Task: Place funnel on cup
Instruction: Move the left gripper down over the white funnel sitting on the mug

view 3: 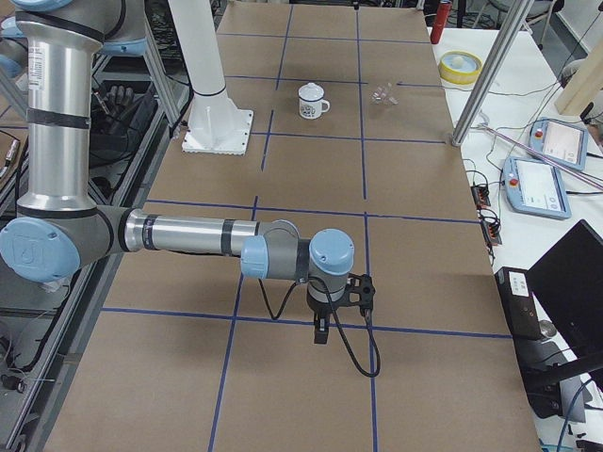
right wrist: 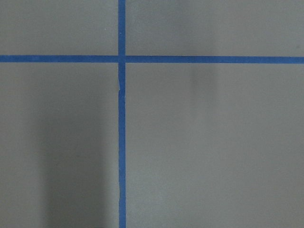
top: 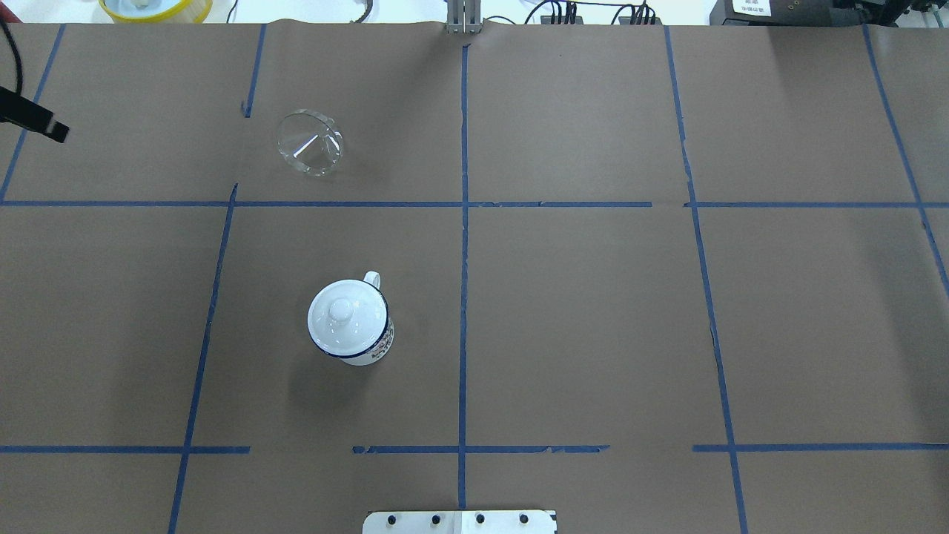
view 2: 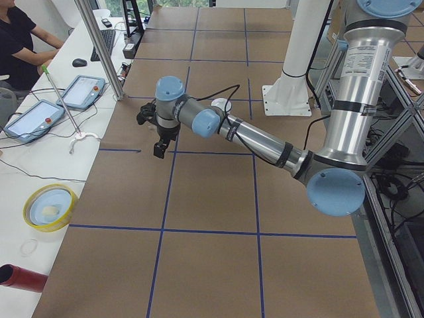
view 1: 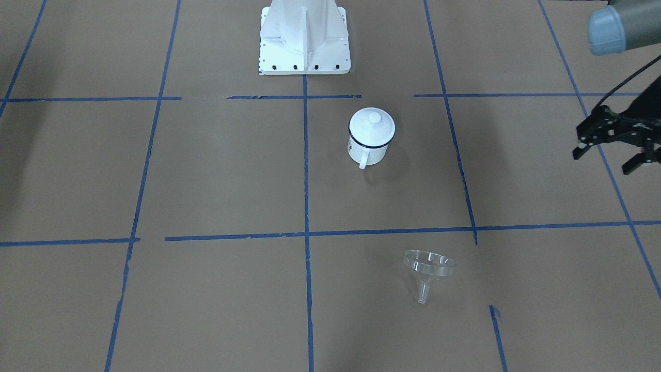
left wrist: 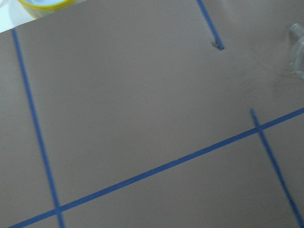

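The clear funnel (view 1: 427, 268) lies on its side on the brown paper, spout toward the front edge; it also shows in the overhead view (top: 310, 142) and blurred at the right edge of the left wrist view (left wrist: 297, 52). The white cup (view 1: 366, 151) with a dark blue rim stands upright nearer the robot base (top: 374, 348), with a white knobbed lid (view 1: 373, 124) on it. My left gripper (view 1: 602, 162) is open and empty, above the table well off to the side of both. My right gripper (view 3: 323, 325) is far from them; it is open.
A yellow-rimmed dish (top: 156, 7) sits beyond the table's far edge. The white robot base (view 1: 304, 36) stands behind the cup. An operator (view 2: 20, 40) sits at a side bench with tablets (view 2: 33, 119). Blue tape lines grid the paper.
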